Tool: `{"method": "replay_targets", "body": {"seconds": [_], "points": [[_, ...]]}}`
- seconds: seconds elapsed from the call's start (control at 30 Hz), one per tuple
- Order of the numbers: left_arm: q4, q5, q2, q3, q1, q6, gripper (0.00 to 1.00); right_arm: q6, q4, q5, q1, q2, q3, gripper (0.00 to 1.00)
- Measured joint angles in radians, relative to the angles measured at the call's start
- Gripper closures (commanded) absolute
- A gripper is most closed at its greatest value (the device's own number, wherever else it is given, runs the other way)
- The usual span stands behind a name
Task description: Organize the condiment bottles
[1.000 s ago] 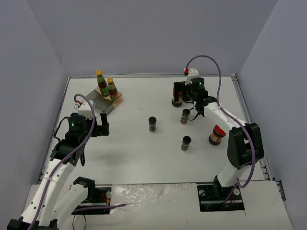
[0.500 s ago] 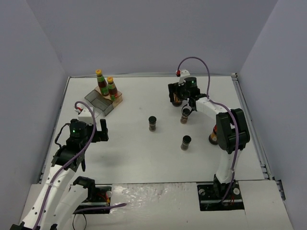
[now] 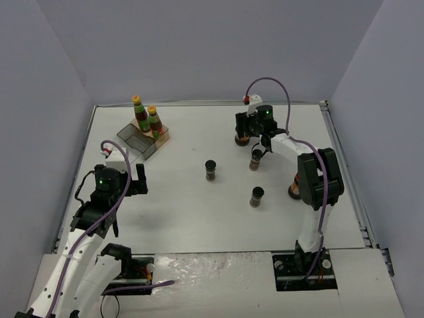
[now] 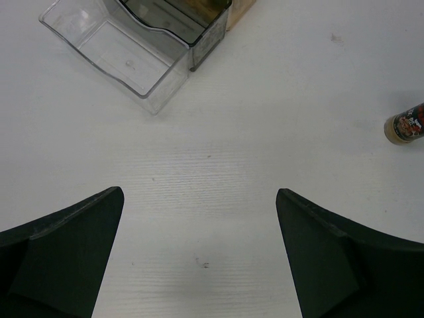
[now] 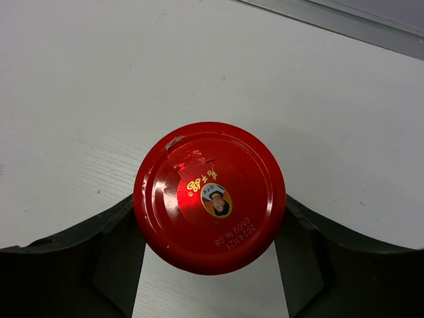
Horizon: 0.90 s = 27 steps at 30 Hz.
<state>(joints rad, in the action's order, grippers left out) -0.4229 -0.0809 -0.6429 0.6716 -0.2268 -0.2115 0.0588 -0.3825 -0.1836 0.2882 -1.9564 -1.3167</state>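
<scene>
- One flat white table carries everything you have here.
- Two white-and-black robot arms are in view. Your left gripper hangs over bare table near the rack, jaws spread wide, holding nothing. Your right gripper is at the far side, right of centre. Its fingers stand close against both sides of a red-lidded jar. The lid hides the contact, so you cannot tell whether they are pressing it.
- One stepped plastic rack, with clear lower steps and a tan top step, sits at the far left.
- Two tall slim yellow-capped sauce bottles stand upright side by side on the rack's top step.
- Two squat dark red-lidded glass jars are on the table:
  - One is between your right gripper's fingers.
  - The other is near the right edge, partly hidden behind the right arm.
- Three small black-capped spice jars stand on the table, apart from each other:
  - One is at the centre.
  - One is nearer to you and to its right.
  - One is just beside the right arm's forearm.
</scene>
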Motion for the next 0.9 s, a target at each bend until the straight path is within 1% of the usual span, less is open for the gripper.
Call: {"method": "replay_targets", "body": {"seconds": [0.13, 0.23, 0.6, 0.77, 0.83, 0.9], "points": [[0.0, -0.003, 0.003, 0.0, 0.0, 0.0, 0.03, 0.009, 0.0, -0.015, 0.017, 0.0, 0.0, 1.0], [0.0, -0.008, 0.009, 0.0, 0.0, 0.0, 0.03, 0.021, 0.001, -0.021, 0.064, 0.001, 0.0, 1.0], [0.0, -0.044, 0.032, 0.0, 0.0, -0.001, 0.03, 0.054, 0.071, -0.115, 0.426, -0.002, -0.058, 1.0], [0.0, -0.055, 0.035, 0.0, 0.0, -0.001, 0.03, 0.06, 0.072, -0.139, 0.519, -0.049, -0.126, 1.0], [-0.001, -0.055, 0.037, 0.0, 0.0, -0.001, 0.03, 0.064, 0.072, -0.14, 0.542, -0.066, -0.129, 0.95], [-0.001, -0.055, 0.037, 0.0, 0.0, -0.001, 0.03, 0.069, 0.063, -0.141, 0.558, -0.076, -0.129, 0.87]]}}
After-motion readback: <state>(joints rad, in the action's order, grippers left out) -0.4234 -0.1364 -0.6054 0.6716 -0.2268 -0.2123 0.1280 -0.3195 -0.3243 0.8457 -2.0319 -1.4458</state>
